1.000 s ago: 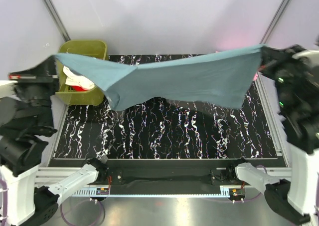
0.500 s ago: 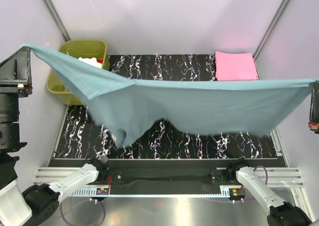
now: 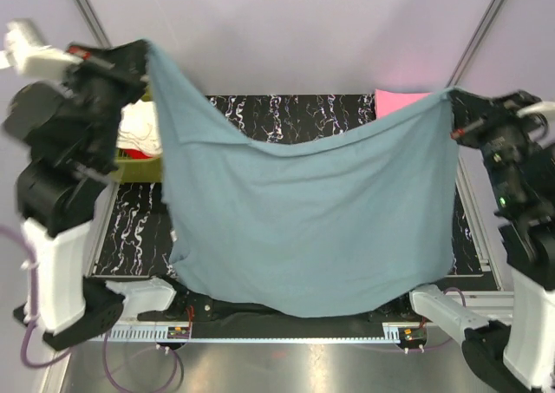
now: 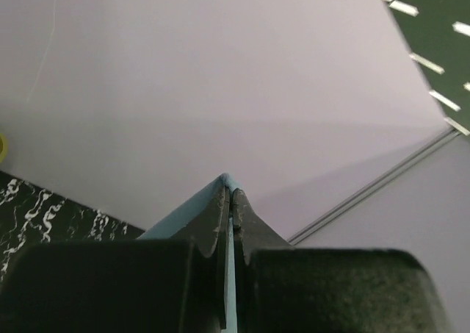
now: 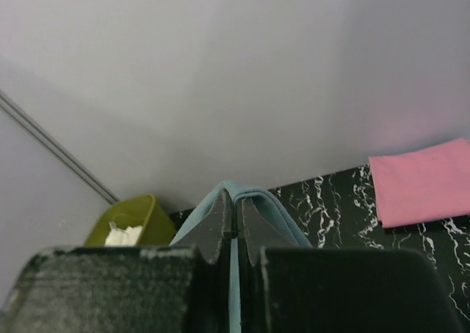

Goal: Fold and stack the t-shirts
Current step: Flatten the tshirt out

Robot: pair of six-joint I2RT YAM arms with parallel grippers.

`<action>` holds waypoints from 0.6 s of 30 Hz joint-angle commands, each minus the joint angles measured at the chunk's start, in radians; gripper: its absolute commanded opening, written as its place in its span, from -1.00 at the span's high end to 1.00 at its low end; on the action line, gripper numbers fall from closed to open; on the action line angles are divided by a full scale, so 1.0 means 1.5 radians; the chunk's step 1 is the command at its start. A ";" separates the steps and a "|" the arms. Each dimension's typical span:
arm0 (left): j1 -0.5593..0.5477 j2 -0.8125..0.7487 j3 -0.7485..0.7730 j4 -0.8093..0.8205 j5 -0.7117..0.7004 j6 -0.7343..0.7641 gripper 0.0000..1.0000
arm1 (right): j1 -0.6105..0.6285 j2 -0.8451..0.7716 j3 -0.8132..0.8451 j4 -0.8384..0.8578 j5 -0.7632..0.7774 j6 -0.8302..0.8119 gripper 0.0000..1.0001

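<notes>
Lifted higher, one blue-grey cloth (image 3: 312, 219) hangs — left gripper (image 4: 229, 195), right gripper (image 5: 236, 203), jaws clenched on two corners.

Two robot arms of the same build. The left arm (image 3: 54, 254) and the right arm (image 3: 529, 324) each have smooth white links joined by chunky, rounded black joint housings. A thin lilac cable (image 3: 26, 350) loops out beside the left arm's base. A small green light (image 3: 503, 201) glows on the right arm's black housing. Close up, the left gripper (image 4: 229, 193) and the right gripper (image 5: 235, 201) show matte black, wedge-shaped fingers on a blocky black body.
</notes>
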 commanded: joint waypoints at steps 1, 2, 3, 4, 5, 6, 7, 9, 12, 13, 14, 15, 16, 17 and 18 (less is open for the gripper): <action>0.001 0.054 0.064 -0.009 0.021 0.021 1.00 | 0.000 0.044 0.034 0.037 0.020 -0.036 1.00; 0.001 0.053 0.068 0.007 0.015 0.022 1.00 | 0.000 0.048 0.042 0.040 0.018 -0.035 1.00; 0.001 0.041 0.058 0.020 0.008 0.034 1.00 | 0.000 0.051 0.049 0.043 0.012 -0.036 1.00; 0.001 0.031 0.049 0.033 -0.006 0.036 1.00 | 0.000 0.054 0.060 0.057 -0.013 -0.038 1.00; 0.001 0.021 0.043 0.045 -0.039 0.037 1.00 | 0.001 0.055 0.066 0.062 -0.031 -0.040 1.00; 0.001 0.001 0.041 0.044 -0.057 0.037 1.00 | 0.000 0.056 0.075 0.064 -0.049 -0.040 1.00; 0.001 -0.010 0.041 0.043 -0.078 0.037 1.00 | 0.000 0.062 0.102 0.045 -0.077 -0.039 1.00; 0.001 -0.051 0.022 0.051 -0.085 0.039 1.00 | 0.000 0.067 0.149 0.008 -0.084 -0.030 1.00; 0.001 -0.115 -0.019 0.058 -0.075 0.024 1.00 | 0.000 0.046 0.159 -0.051 -0.087 -0.018 1.00; 0.000 -0.129 -0.028 0.056 -0.069 0.018 1.00 | 0.000 0.017 0.148 -0.062 -0.096 -0.015 1.00; 0.001 -0.143 -0.050 0.053 -0.053 0.003 1.00 | 0.000 0.003 0.144 -0.068 -0.099 -0.011 1.00; 0.001 -0.169 -0.059 0.051 -0.044 -0.002 1.00 | 0.000 -0.023 0.142 -0.076 -0.104 -0.006 1.00; 0.001 -0.180 -0.065 0.048 -0.030 -0.008 1.00 | 0.000 -0.032 0.147 -0.092 -0.113 -0.006 1.00; 0.001 -0.189 -0.066 0.039 -0.022 -0.016 1.00 | 0.000 -0.039 0.156 -0.106 -0.113 -0.005 1.00; 0.001 -0.203 -0.065 0.038 -0.011 -0.023 1.00 | 0.000 -0.046 0.167 -0.118 -0.114 -0.002 1.00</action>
